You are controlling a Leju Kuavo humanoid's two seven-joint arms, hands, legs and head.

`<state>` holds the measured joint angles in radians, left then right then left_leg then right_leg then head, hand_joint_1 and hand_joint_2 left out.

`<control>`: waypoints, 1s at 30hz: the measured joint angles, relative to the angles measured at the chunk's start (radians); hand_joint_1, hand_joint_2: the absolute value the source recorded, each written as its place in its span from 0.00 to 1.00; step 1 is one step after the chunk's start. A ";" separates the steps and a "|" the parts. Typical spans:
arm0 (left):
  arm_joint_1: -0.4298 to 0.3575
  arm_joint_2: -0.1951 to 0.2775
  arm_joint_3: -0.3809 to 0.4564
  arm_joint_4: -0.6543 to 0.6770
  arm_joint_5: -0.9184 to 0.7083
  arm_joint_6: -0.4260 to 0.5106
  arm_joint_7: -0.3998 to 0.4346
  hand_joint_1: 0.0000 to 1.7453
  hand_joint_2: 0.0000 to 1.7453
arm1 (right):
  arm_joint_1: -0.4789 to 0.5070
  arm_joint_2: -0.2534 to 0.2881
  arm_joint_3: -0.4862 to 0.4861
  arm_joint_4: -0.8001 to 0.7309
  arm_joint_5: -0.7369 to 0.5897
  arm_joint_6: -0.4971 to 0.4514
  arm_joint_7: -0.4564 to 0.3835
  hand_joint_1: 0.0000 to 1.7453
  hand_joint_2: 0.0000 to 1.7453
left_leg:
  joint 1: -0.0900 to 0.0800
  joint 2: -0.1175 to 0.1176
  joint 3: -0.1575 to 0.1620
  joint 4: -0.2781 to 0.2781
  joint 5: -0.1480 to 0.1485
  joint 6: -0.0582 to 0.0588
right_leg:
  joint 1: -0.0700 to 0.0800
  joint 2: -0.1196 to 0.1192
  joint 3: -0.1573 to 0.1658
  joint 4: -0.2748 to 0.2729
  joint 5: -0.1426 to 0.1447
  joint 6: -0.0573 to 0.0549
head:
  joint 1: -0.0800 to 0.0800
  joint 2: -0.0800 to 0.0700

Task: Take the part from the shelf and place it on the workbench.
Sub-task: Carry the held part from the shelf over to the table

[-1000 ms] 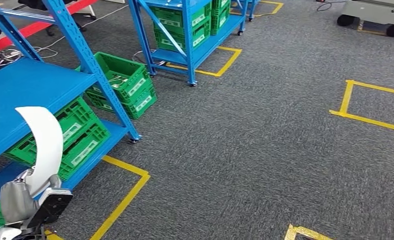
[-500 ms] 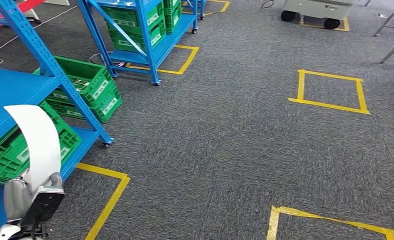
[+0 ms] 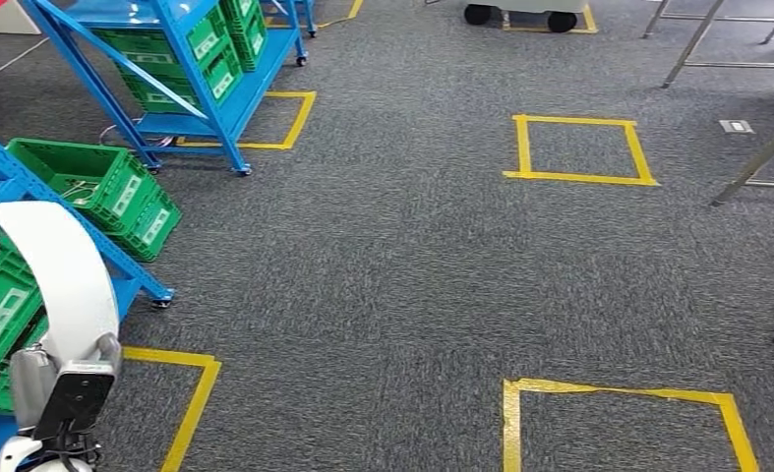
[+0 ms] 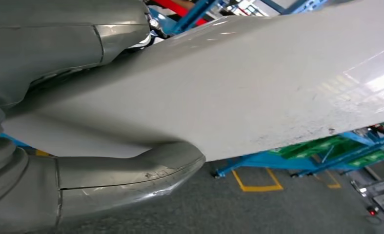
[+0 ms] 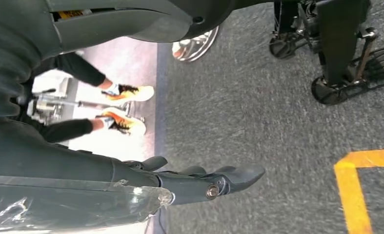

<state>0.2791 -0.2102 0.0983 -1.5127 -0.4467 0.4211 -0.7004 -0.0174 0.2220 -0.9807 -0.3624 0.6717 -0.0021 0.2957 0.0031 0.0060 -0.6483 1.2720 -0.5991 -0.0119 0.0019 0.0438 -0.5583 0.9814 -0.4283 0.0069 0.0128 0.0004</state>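
The part [image 3: 63, 275] is a long, curved white panel that stands up from my left hand [image 3: 63, 388] at the lower left of the head view. My left hand grips its lower end. In the left wrist view the white part [image 4: 258, 83] lies across the picture, with the thumb and fingers [image 4: 111, 170] of my left hand clamped on either side of it. My right hand [image 5: 194, 183] hangs over the grey carpet, its dark fingers stretched out and holding nothing.
A blue shelf [image 3: 127, 280] with green crates [image 3: 97, 187] stands close on my left, and a second blue shelf [image 3: 215, 93] stands further back. Yellow tape squares [image 3: 579, 147] mark the grey carpet. Metal table legs [image 3: 756, 162] stand at the far right. A person's shoes [image 5: 126, 122] are near my right side.
The camera has turned to the right, so shelves and floor marks have slid left and new tape squares have come into view. My left hand still holds the white part upright.
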 joint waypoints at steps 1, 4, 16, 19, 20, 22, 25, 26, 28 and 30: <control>0.000 0.000 0.000 0.002 0.000 0.000 0.000 1.00 1.00 | 0.001 0.000 -0.003 0.000 0.001 0.000 0.000 0.00 1.00 | 0.000 -0.006 0.021 -0.041 0.032 0.002 | 0.000 0.015 -0.001 0.000 0.002 0.002 | 0.000 0.000; -0.002 0.000 0.000 0.005 0.000 0.000 0.000 1.00 1.00 | 0.000 0.000 -0.008 -0.001 0.002 0.000 0.000 0.00 1.00 | 0.007 -0.068 0.118 -0.242 0.123 0.007 | 0.001 0.055 -0.009 0.009 0.007 0.012 | 0.000 0.000; -0.007 -0.003 -0.002 0.022 0.003 0.001 0.000 1.00 1.00 | 0.001 0.014 -0.028 -0.002 0.037 -0.038 0.008 0.00 1.00 | 0.002 0.038 0.131 -0.292 0.131 0.035 | -0.003 -0.042 -0.154 0.277 -0.093 0.055 | 0.015 0.000; -0.012 -0.002 0.000 0.024 0.003 0.005 0.000 1.00 1.00 | -0.002 0.014 -0.032 -0.003 0.055 -0.038 0.012 0.00 1.00 | -0.002 0.069 0.137 -0.291 0.126 0.027 | 0.003 -0.091 -0.037 0.073 -0.017 0.048 | 0.015 0.000; -0.014 -0.001 0.001 0.024 0.003 0.005 0.000 1.00 1.00 | -0.003 0.014 -0.032 -0.003 0.060 -0.037 0.012 0.00 1.00 | -0.004 0.077 0.138 -0.290 0.124 0.023 | 0.006 -0.102 -0.017 0.037 -0.009 0.042 | 0.015 0.000; -0.017 0.000 0.002 0.024 0.003 0.005 0.000 1.00 1.00 | -0.005 0.013 -0.032 -0.003 0.064 -0.035 0.011 0.00 1.00 | -0.006 0.094 0.138 -0.289 0.123 0.014 | 0.010 -0.092 -0.015 0.025 -0.007 0.029 | 0.014 0.000; -0.022 0.002 0.003 0.024 0.002 0.005 0.000 1.00 1.00 | -0.005 0.012 -0.033 -0.003 0.071 -0.035 0.009 0.00 1.00 | -0.001 0.064 0.126 -0.257 0.095 -0.002 | 0.006 -0.062 -0.017 0.018 0.001 0.009 | 0.012 0.000; -0.022 0.004 0.005 0.024 0.002 0.005 0.000 1.00 1.00 | -0.007 0.011 -0.034 -0.003 0.073 -0.035 0.009 0.00 1.00 | 0.001 0.039 0.105 -0.211 0.067 -0.006 | 0.003 -0.052 -0.016 0.015 0.003 0.004 | 0.010 0.000; -0.020 0.007 0.008 0.025 0.002 0.005 0.000 1.00 1.00 | -0.011 0.009 -0.035 -0.003 0.078 -0.037 0.008 0.00 1.00 | 0.001 0.007 0.039 -0.075 0.003 -0.009 | 0.003 -0.029 -0.018 0.015 0.005 0.000 | 0.006 0.000; -0.019 0.009 0.010 0.027 0.002 0.004 0.000 1.00 1.00 | -0.012 0.008 -0.037 -0.002 0.081 -0.038 0.007 0.00 1.00 | 0.002 0.001 -0.004 0.003 -0.008 -0.009 | 0.003 -0.002 -0.020 0.015 0.006 -0.001 | 0.006 0.000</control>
<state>0.2597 -0.2010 0.1084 -1.4860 -0.4445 0.4248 -0.7008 -0.0299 0.2297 -1.0181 -0.3646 0.7523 -0.0404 0.3023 0.0049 0.0068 -0.6523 1.2748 -0.6074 -0.0209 0.0047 0.0415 -0.5779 0.9968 -0.4225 0.0057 0.0185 0.0004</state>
